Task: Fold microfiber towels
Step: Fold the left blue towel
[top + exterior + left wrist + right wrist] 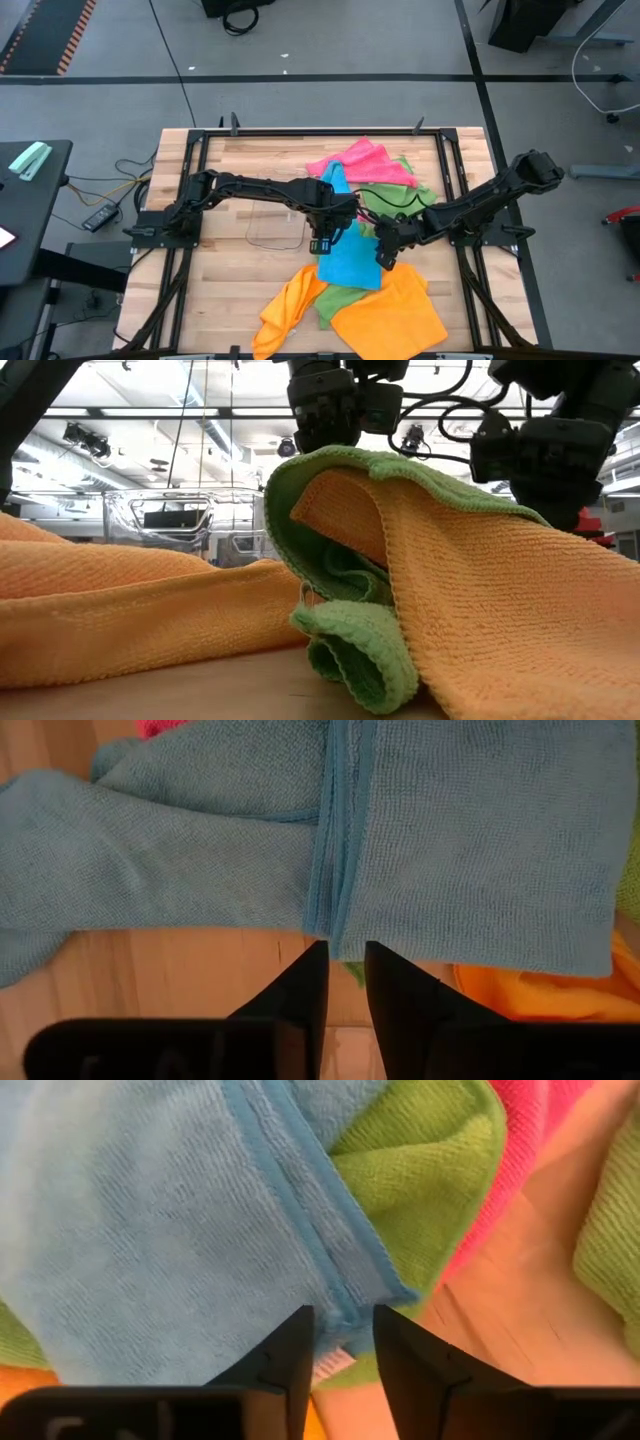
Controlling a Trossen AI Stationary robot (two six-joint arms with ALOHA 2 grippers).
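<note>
Only the high view shows the clear tray [276, 226].

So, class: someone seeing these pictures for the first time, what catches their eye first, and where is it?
The heap of bright microfiber towels on the wooden table: a pink towel at the far side, orange towels at the near edge, green ones between. At the centre lies the sky blue towel, with the left pincer and right pincer each at one of its edges, fingers narrowly apart around the hem. A clear plastic tray sits left of the heap.
</note>
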